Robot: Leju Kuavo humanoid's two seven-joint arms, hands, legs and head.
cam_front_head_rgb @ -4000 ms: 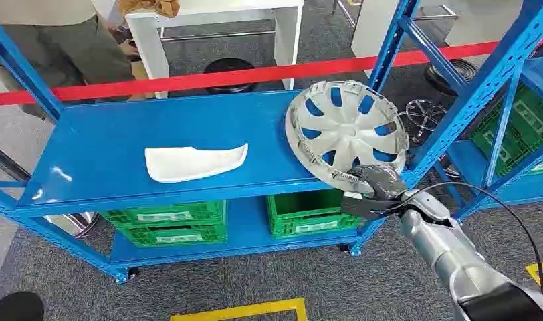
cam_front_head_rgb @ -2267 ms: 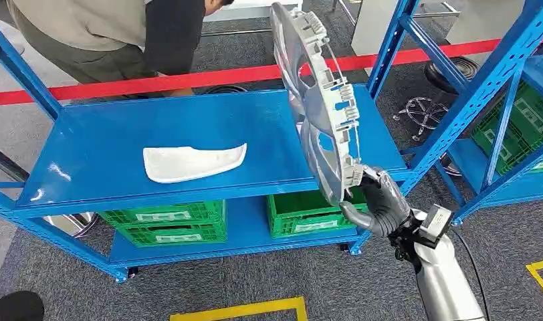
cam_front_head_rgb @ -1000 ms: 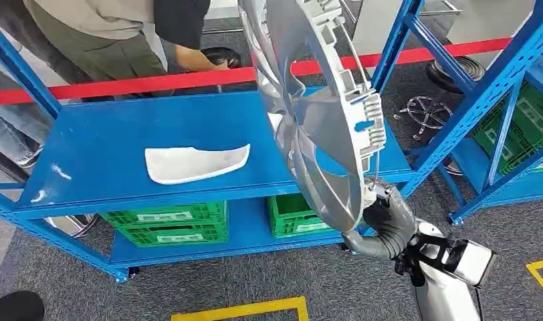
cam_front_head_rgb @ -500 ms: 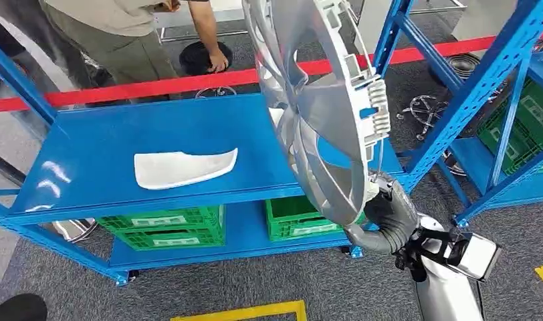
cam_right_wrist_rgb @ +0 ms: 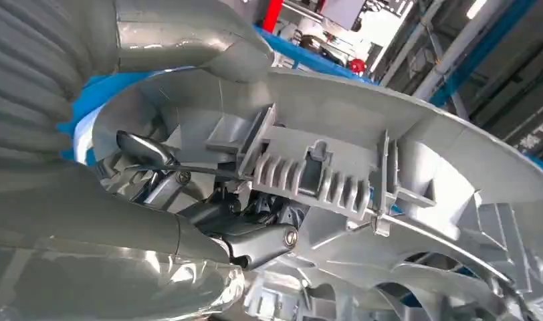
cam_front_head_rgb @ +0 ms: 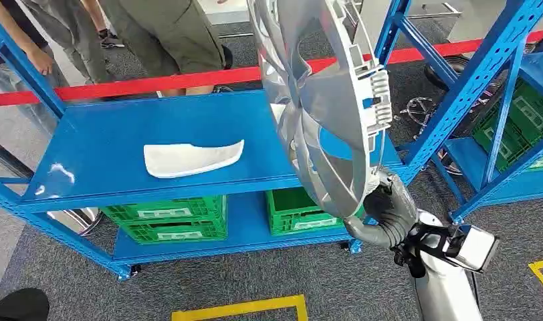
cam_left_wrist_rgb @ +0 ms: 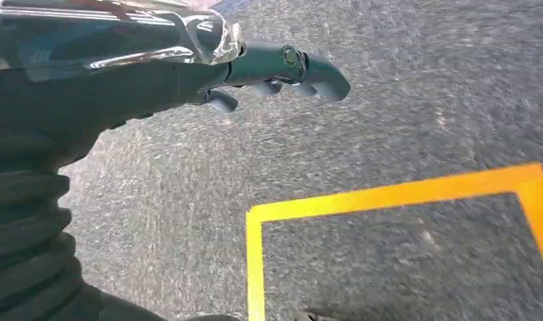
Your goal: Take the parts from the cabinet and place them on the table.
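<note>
Gripping the rim of the silver hubcap (cam_front_head_rgb: 322, 100), my right hand (cam_front_head_rgb: 387, 210) holds it upright, clear above the blue cabinet shelf (cam_front_head_rgb: 122, 140); I should keep it steady while turning tableward. A white part (cam_front_head_rgb: 192, 158) lies on the shelf. My left hand (cam_left_wrist_rgb: 255, 67) hangs empty, fingers loosely apart.

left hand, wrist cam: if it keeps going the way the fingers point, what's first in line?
Likely just the grey carpet floor. The left hand holds nothing, and nothing stands ahead of its fingers. The yellow floor tape lies off to one side. Depth is unclear.
</note>
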